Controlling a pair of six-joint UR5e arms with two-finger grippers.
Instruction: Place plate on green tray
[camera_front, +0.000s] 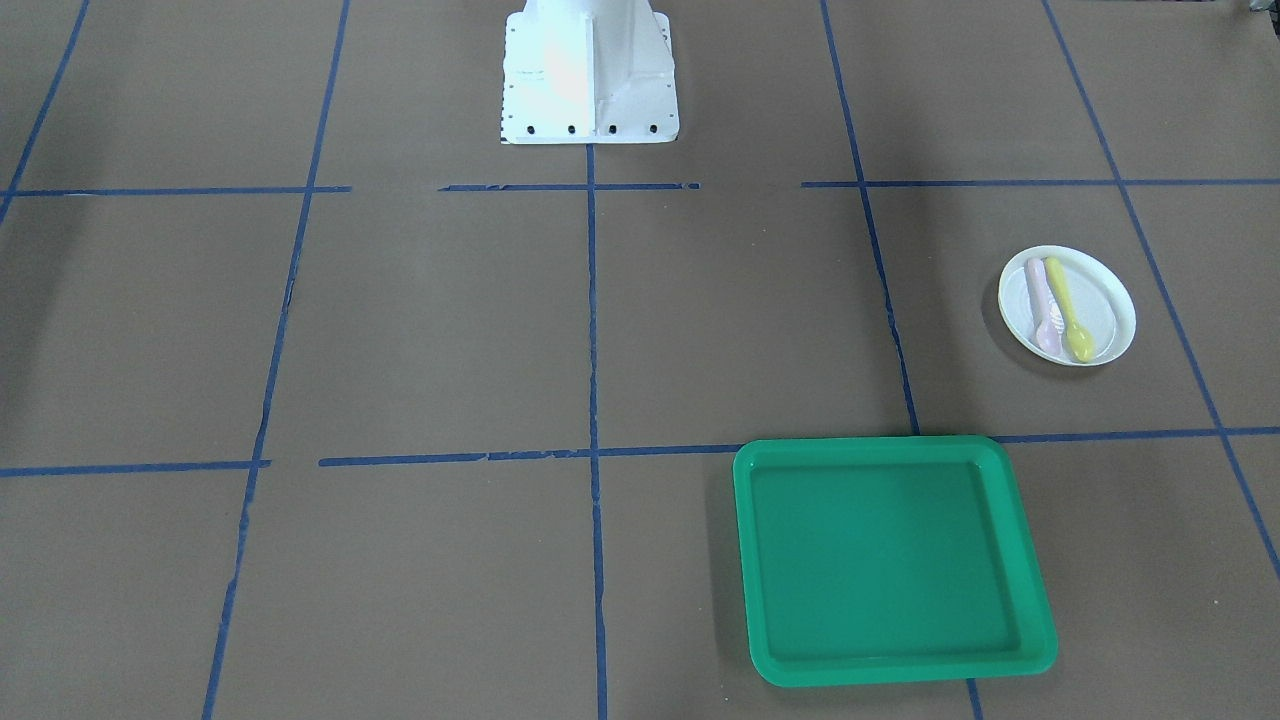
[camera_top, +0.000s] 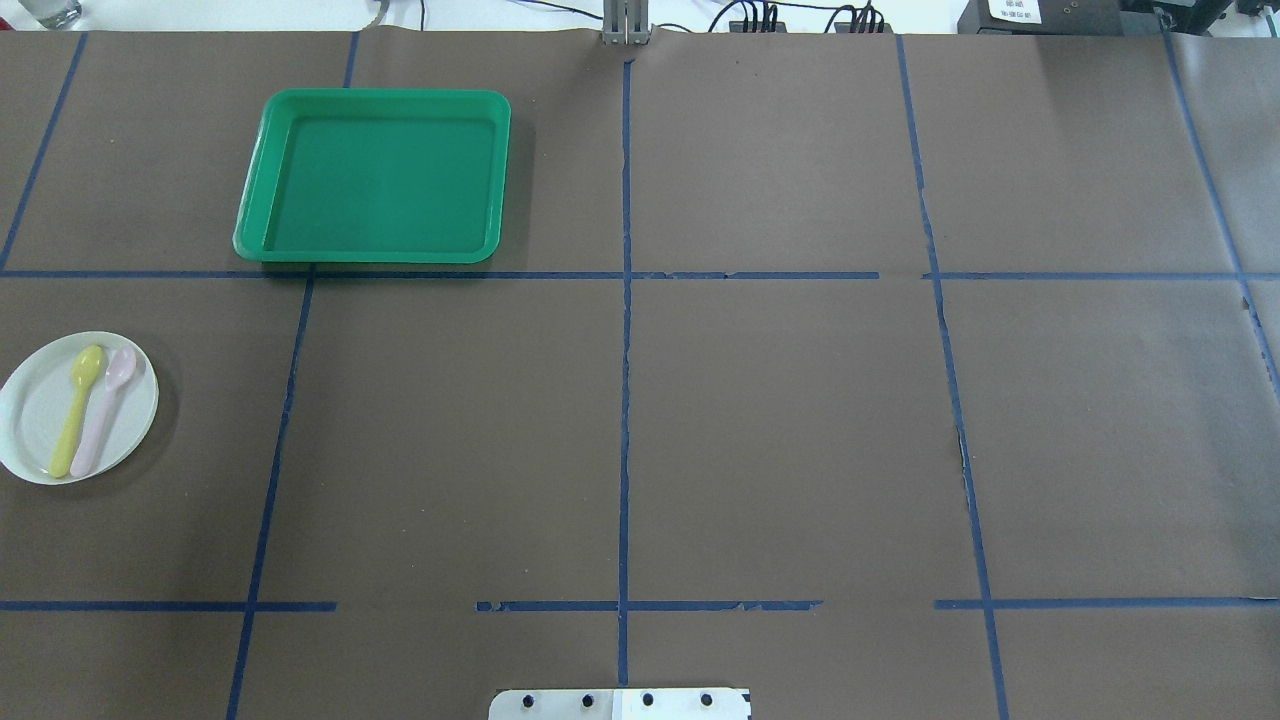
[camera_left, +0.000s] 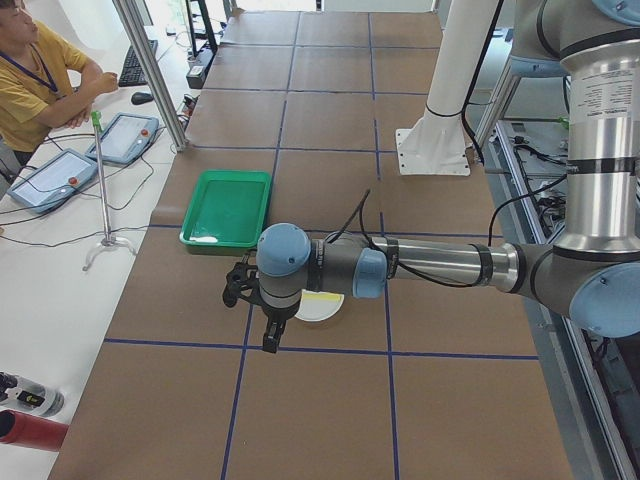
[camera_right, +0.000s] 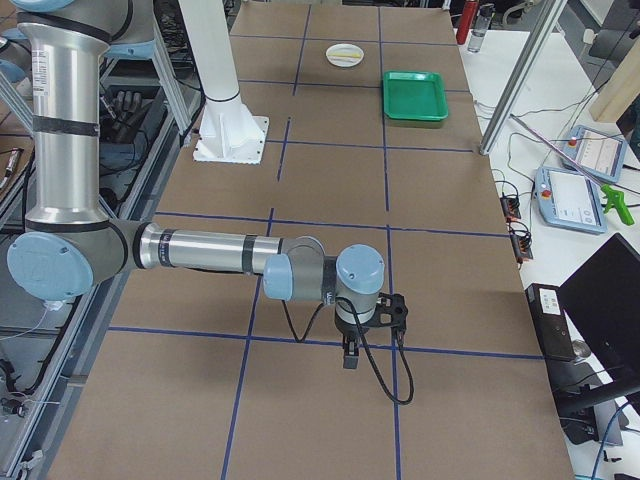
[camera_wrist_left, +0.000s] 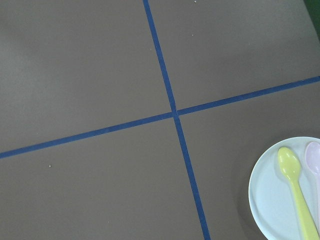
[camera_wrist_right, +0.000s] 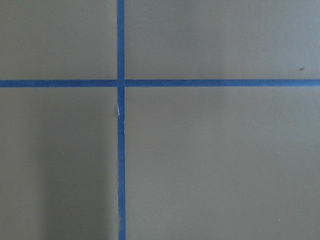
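Note:
A white round plate (camera_front: 1106, 303) lies on the brown table with a yellow spoon (camera_front: 1069, 312) and a pink spoon (camera_front: 1041, 305) on it. It also shows in the overhead view (camera_top: 35, 405) at the far left and in the left wrist view (camera_wrist_left: 270, 192) at the lower right. The green tray (camera_front: 880, 555) is empty and lies apart from the plate, in the overhead view (camera_top: 380, 175) at the back left. My left gripper (camera_left: 268, 338) hangs just beside the plate (camera_left: 322, 309); it is open. My right gripper (camera_right: 349, 356) hangs far off over bare table; it is open.
Blue tape lines (camera_top: 625, 350) divide the brown table into squares. The white robot base (camera_front: 590, 75) stands at the table's robot-side edge. An operator (camera_left: 35, 85) sits beyond the far side with teach pendants (camera_left: 125, 135) and a thin stand (camera_left: 103, 190).

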